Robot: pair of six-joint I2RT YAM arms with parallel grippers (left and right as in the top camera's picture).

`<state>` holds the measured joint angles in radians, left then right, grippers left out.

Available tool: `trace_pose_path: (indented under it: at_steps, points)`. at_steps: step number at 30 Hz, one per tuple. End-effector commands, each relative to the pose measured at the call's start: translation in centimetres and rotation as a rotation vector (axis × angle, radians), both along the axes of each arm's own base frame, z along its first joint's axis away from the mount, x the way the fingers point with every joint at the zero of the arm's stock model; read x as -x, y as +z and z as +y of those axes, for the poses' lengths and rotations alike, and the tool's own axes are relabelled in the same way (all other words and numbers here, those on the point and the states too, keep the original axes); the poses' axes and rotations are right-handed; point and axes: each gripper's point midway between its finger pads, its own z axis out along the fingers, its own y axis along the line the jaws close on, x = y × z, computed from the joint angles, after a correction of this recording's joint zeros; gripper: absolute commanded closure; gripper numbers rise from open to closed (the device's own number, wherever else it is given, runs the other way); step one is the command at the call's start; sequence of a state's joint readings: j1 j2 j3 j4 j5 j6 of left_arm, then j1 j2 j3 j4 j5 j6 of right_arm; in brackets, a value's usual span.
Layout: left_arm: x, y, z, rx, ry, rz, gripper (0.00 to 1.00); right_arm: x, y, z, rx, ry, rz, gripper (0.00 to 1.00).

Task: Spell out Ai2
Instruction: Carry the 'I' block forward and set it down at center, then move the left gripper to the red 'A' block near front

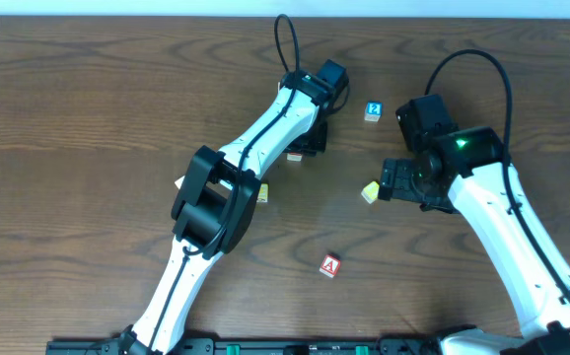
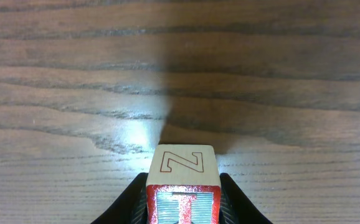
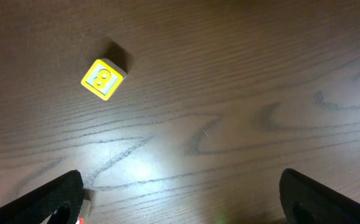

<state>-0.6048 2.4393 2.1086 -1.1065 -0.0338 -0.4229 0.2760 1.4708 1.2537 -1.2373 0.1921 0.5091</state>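
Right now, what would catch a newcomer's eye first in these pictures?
First, the red-edged Z block, clamped in the left gripper, sits at the bottom centre of the left wrist view. Next, the yellow 8 block lies at the upper left of the right wrist view, beyond the open right gripper. Overhead, the blue 2 block sits at top centre and the red A block near the bottom.
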Motion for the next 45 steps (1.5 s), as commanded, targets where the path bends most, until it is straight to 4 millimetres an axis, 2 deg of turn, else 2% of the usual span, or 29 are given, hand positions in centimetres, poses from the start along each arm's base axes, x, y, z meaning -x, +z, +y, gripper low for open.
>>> trace_pose_path:
  at_steps: [1, 6, 10, 12, 18, 21, 27, 33, 38, 42, 45]
  points:
    - [0.5, -0.6, 0.5, -0.018, 0.023, 0.029, 0.77, -0.2, 0.6, -0.4, 0.010, -0.014, -0.024, 0.01]
    - [0.6, -0.6, 0.5, -0.015, 0.031, 0.032, 0.76, -0.2, 0.6, -0.4, 0.010, -0.014, -0.022, 0.01]
    - [0.6, -0.6, 0.5, -0.015, 0.031, 0.032, 0.63, -0.1, 0.6, -0.4, 0.011, -0.014, -0.021, 0.01]
    - [0.6, -0.6, 0.5, -0.015, 0.030, 0.032, 0.61, -0.1, 0.6, -0.4, 0.011, -0.014, -0.021, 0.01]
    - [0.6, -0.3, 0.6, -0.014, 0.030, 0.029, 0.60, -0.1, 0.6, -0.4, 0.012, -0.014, -0.018, 0.01]
    - [0.6, 0.7, 0.6, -0.007, 0.029, 0.020, 0.60, 0.1, 0.6, -0.5, 0.013, -0.014, -0.013, 0.01]
    - [0.4, 5.1, 0.7, 0.025, 0.004, -0.046, 0.59, 0.4, 0.7, -1.1, 0.033, -0.107, -0.020, 0.01]
    - [1.2, 11.9, 4.4, -0.093, -0.012, -0.158, 0.58, 0.9, 2.3, -1.8, 0.032, -0.147, -0.092, 0.01]
    - [3.8, 16.4, 6.2, -0.105, -0.055, -0.167, 0.59, 2.1, 4.9, -3.3, 0.031, -0.181, -0.195, 0.01]
    - [6.0, 18.8, 6.2, -0.081, -0.096, -0.188, 0.58, 3.5, 6.5, -5.1, 0.034, -0.227, -0.247, 0.01]
    - [9.1, 19.9, 6.5, -0.074, -0.139, -0.190, 0.57, 4.6, 7.1, -6.1, 0.045, -0.231, -0.247, 0.01]
